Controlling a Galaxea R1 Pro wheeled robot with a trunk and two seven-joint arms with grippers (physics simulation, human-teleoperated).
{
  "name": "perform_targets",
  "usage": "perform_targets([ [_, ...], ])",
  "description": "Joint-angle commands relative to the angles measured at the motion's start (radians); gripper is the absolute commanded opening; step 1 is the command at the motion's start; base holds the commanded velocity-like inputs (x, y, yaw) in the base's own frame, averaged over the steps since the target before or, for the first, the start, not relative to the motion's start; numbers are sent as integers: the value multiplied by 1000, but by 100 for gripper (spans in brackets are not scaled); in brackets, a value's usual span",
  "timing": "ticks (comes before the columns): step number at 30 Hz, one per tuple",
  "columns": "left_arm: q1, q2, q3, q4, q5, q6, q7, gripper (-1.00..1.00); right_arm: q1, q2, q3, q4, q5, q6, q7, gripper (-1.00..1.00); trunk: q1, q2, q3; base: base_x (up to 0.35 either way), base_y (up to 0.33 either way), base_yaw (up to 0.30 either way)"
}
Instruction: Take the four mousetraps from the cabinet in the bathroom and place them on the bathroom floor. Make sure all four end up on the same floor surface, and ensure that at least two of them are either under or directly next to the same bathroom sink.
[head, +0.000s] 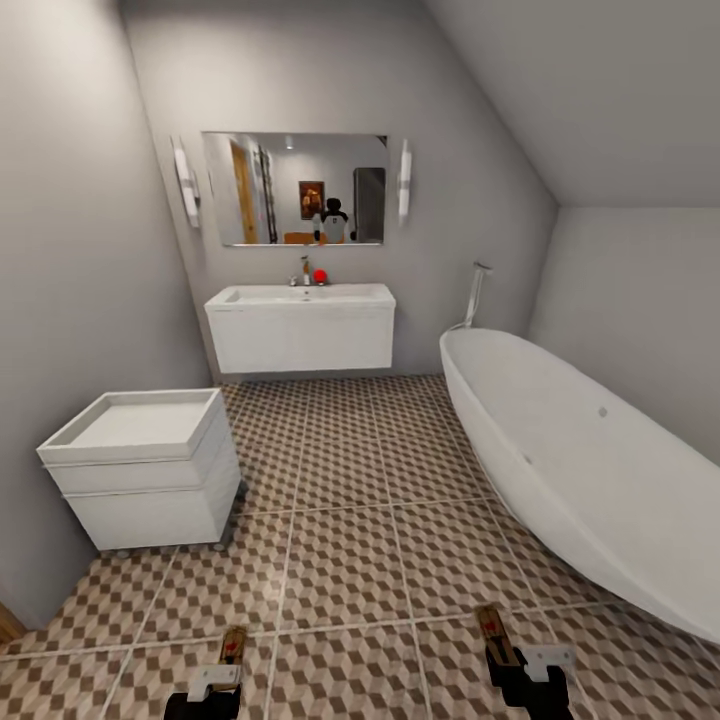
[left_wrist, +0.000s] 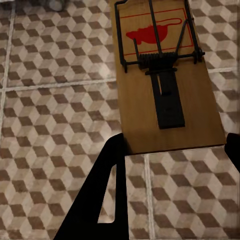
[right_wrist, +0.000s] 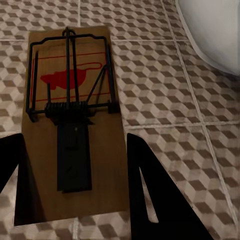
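Each gripper holds one mousetrap above the patterned bathroom floor (head: 350, 560). In the head view my left gripper (head: 226, 668) at the bottom left is shut on a brown mousetrap (head: 233, 643). The left wrist view shows that mousetrap (left_wrist: 165, 75) with dark wire and a red mark, its near end between the black fingers (left_wrist: 107, 195). My right gripper (head: 503, 668) is shut on a second mousetrap (head: 493, 632). In the right wrist view this mousetrap (right_wrist: 72, 125) lies between the fingers (right_wrist: 150, 195). The white sink (head: 300, 322) hangs on the far wall, well ahead. The cabinet is on the left.
A white oval bathtub (head: 590, 470) runs along the right side. A white square unit (head: 145, 465) stands on the floor at the left. A mirror (head: 295, 188) hangs above the sink, and a small red thing (head: 320, 275) sits by the tap. Open tiles lie between them.
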Motion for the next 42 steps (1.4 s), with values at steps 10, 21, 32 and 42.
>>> perform_targets([
  [10,-2,0,-9,4,9,-7,2,-100,-1,2,-7,1,8,-4,3,-100,0,0,-1,207,-157,50],
  [21,-2,0,-9,4,9,-7,2,-100,-1,1,-8,1,8,-4,3,-100,0,0,-1,207,-128,112],
  [32,-2,0,-9,4,9,-7,2,-100,-1,1,-7,1,8,-5,3,-100,0,0,-1,207,-7,6],
  [42,-2,1,-9,4,9,-7,2,-100,-1,2,-6,1,8,-5,3,-100,0,0,-1,207,0,0],
])
